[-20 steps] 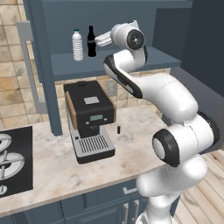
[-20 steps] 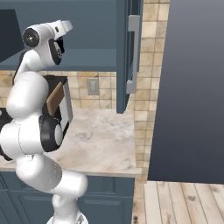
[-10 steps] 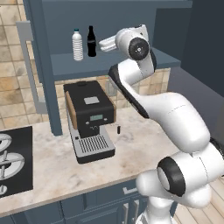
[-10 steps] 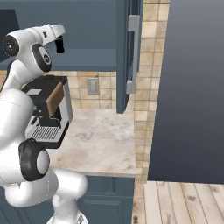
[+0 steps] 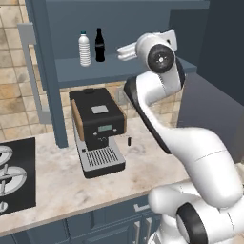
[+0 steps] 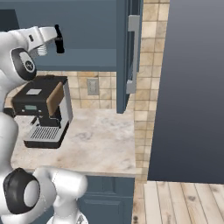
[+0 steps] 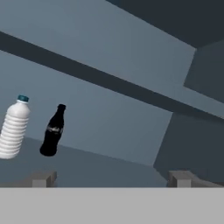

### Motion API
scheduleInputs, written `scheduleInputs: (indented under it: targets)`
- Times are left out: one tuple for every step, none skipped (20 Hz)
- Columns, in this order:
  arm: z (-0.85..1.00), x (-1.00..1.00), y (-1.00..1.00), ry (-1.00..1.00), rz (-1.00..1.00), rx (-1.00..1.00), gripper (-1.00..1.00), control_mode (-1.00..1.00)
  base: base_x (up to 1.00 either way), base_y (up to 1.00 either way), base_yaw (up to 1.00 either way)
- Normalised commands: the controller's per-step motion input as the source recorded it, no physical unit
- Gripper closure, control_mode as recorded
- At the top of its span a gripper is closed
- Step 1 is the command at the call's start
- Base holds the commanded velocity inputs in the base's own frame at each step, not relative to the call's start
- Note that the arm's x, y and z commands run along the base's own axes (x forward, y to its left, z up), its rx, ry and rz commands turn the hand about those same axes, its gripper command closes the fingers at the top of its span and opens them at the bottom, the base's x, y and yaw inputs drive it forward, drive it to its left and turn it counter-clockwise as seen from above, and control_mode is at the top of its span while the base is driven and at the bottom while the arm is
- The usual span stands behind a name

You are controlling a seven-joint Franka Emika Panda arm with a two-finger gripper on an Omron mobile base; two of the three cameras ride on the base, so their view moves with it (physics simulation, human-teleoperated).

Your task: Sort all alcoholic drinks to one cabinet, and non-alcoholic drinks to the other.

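Open upper blue-grey cabinet [image 5: 143, 71] above a marble counter [image 5: 143, 167]. On its shelf, far left, standing upright: clear ribbed plastic water bottle with teal cap [image 5: 85, 49], small black cola bottle [image 5: 99, 45] just beside it on the right, apart. Two-finger gripper [image 7: 111, 178] spread wide, empty, well to the right of both bottles at shelf height. Since half a second ago, pulled back from the shelf, arm swung further right; bottles unmoved. Below, black espresso machine [image 5: 97, 128] on the counter.
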Motion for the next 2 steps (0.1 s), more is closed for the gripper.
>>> scheduleInputs:
  targets:
    - [0.00,-0.82,-0.34,0.00,-0.07,0.01,-1.00,-1.00,0.00,0.00,0.00]
    - [0.00,-0.82,-0.36,0.00,-0.07,0.02,-1.00,-1.00,0.00,0.00,0.00]
